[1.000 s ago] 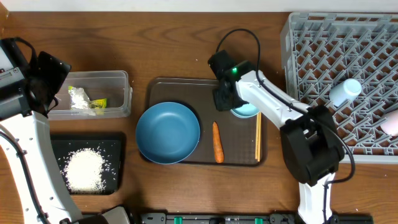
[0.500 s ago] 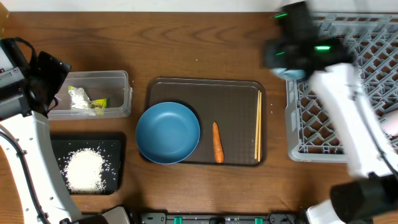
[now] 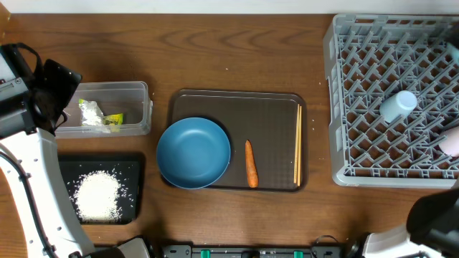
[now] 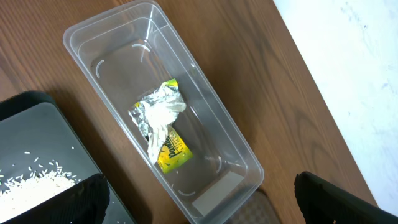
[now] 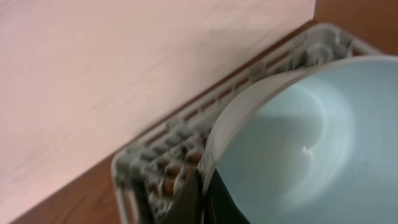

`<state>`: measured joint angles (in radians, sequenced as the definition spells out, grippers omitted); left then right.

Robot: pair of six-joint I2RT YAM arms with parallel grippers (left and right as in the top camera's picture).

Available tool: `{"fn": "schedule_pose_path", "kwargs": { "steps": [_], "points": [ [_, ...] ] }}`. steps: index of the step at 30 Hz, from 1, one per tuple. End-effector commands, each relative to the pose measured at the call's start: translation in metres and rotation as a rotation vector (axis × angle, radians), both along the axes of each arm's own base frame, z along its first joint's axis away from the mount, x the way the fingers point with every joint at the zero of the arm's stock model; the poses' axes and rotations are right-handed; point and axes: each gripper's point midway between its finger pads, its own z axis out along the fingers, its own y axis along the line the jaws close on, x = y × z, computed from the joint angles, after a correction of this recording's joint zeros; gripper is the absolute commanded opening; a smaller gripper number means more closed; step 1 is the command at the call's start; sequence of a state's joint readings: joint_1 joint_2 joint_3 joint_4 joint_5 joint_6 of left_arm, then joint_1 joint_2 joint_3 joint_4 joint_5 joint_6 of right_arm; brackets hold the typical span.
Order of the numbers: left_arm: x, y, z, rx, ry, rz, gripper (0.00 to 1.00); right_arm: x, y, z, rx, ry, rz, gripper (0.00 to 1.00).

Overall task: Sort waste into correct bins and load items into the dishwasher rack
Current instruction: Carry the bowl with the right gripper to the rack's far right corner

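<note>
Right gripper (image 5: 202,193): pinching the rim of the small light-blue bowl (image 5: 292,143), one dark finger showing at the rim. The bowl is glazed pale blue and plain inside. It fills the right of the wrist view, above a corner of the grey dishwasher rack (image 5: 161,162).

Left gripper (image 4: 202,186): spread wide, dark fingers (image 4: 93,199) at the lower corners of its view, above the clear tub (image 4: 118,68).

Clear tub: holds the crumpled yellow-green and silver wrapper (image 4: 160,127).

Black tray (image 3: 128,208), lower left of the overhead view: holds a loose pile of white rice (image 3: 97,195).

Brown serving tray (image 3: 272,122), centre: holds the dark-blue dish (image 3: 193,153), the orange carrot (image 3: 250,163) just right of it, and the chopsticks (image 3: 297,143) along the right edge.

Dishwasher rack, upper right of the overhead view: one pale-blue cup (image 3: 396,106) lies on its lattice floor.

Worktop (image 3: 215,50): brown wood grain. A pale wall stands behind the rack.
</note>
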<state>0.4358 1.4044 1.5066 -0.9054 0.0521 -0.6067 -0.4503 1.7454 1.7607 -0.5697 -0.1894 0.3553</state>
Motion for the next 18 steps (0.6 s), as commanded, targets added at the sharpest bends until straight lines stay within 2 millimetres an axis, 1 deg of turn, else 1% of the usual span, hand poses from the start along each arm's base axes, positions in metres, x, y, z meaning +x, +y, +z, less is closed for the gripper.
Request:
{"fn": "schedule_pose_path", "kwargs": {
  "steps": [1,3,5,7,10,13,16,18],
  "points": [
    [-0.001,0.002,-0.001,0.002,0.005,0.015,0.98,0.015,-0.014,-0.025,0.057,-0.005,0.055,0.04],
    [-0.001,0.002,-0.001,0.002,0.005,0.015,0.98,0.027,-0.023,-0.044,0.094,-0.016,0.089,0.04],
    [-0.001,0.002,-0.001,0.002,0.005,0.015,0.98,0.038,-0.028,-0.059,0.123,-0.041,0.131,0.01],
    [-0.001,0.002,-0.001,0.002,0.005,0.015,0.98,0.046,-0.034,-0.068,0.155,-0.068,0.156,0.01],
    [-0.001,0.002,-0.001,0.002,0.005,0.015,0.98,0.055,-0.048,-0.084,0.261,-0.105,0.119,0.01],
    [-0.001,0.002,-0.001,0.002,0.005,0.015,0.98,0.062,-0.055,-0.094,0.332,-0.148,0.136,0.01],
    [-0.001,0.002,-0.001,0.002,0.005,0.015,0.98,0.068,-0.053,-0.099,0.353,-0.183,0.195,0.02],
    [-0.001,0.002,-0.001,0.002,0.005,0.015,0.98,0.069,-0.052,-0.102,0.358,-0.183,0.205,0.04]
  ]
}}
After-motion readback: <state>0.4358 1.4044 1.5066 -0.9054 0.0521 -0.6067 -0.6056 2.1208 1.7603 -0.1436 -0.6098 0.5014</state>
